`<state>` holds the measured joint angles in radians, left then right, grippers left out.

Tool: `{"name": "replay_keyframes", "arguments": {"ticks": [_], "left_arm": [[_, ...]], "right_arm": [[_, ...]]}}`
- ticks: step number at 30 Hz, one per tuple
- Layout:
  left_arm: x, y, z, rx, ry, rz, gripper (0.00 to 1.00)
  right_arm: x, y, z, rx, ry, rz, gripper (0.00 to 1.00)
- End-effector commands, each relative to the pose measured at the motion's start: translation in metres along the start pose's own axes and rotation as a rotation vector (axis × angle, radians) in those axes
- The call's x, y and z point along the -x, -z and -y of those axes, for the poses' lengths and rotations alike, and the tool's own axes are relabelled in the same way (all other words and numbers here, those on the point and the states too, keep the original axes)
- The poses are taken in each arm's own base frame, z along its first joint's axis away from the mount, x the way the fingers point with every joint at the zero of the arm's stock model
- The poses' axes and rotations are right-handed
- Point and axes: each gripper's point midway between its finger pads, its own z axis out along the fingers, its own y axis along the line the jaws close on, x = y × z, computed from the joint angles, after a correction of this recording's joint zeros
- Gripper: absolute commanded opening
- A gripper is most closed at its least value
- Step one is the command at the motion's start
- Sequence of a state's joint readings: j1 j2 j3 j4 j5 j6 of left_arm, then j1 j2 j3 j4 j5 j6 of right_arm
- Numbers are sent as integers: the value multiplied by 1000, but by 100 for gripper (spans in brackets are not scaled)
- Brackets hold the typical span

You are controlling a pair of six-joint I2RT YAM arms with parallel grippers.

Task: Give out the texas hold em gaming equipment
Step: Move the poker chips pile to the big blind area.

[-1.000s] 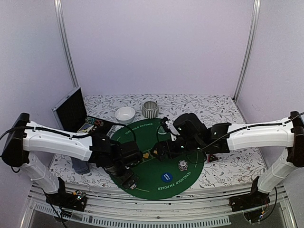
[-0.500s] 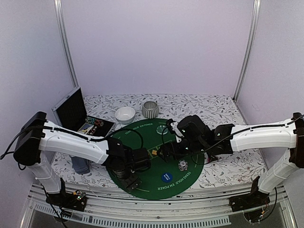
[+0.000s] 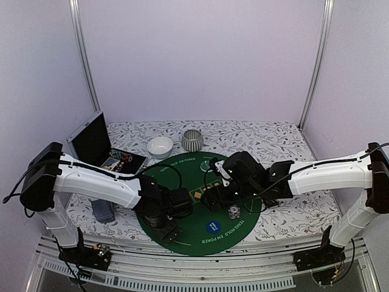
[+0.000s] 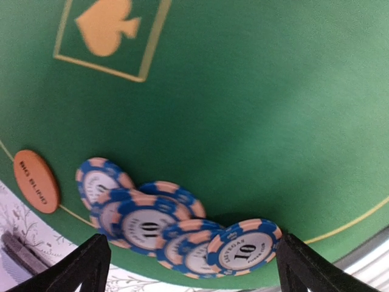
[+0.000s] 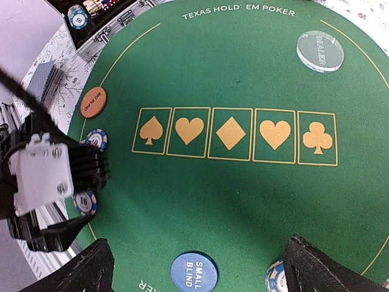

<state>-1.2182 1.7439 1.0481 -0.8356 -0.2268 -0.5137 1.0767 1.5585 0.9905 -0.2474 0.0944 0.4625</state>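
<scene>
Since a second ago the left arm (image 3: 97, 179) had swung its elbow in toward the green mat (image 3: 194, 163), while the right arm (image 3: 322, 173) barely drifted. The left fingers (image 4: 91, 264) stood wide, gripping nothing, straddling a row of blue-and-orange chips (image 4: 146, 222). The chips lay flat, faces up, overlapping, and the row ran along the mat's near-left yellow border, just beside the orange Big Blind disc (image 4: 36, 180). The right fingers (image 5: 85, 267) spread wide too and were empty, hanging over the mat, with the blue Small Blind disc (image 5: 193, 272) showing between them. Both forearms reached inward, wrists bent down.
</scene>
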Motion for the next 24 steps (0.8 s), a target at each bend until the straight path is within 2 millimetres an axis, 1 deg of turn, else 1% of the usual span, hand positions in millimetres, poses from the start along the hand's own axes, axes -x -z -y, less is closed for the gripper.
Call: {"name": "replay_keyframes", "arguments": {"ticks": [1, 6, 13, 15, 19, 24], "left_arm": [[-14, -10, -47, 168, 67, -54, 96], [-5, -3, -56, 177, 94, -10, 95], [-6, -7, -73, 172, 142, -14, 93], [-2, -5, -71, 146, 148, 4, 93], [13, 7, -60, 59, 144, 74, 93], [17, 18, -58, 11, 161, 103, 94]], "right_arm": [[11, 2, -4, 8, 12, 13, 99], [12, 0, -5, 11, 18, 10, 99], [12, -2, -7, 10, 28, -2, 99], [11, -2, -5, 7, 29, -6, 99], [9, -3, -6, 8, 30, -13, 99], [7, -4, -6, 13, 27, -23, 99]]}}
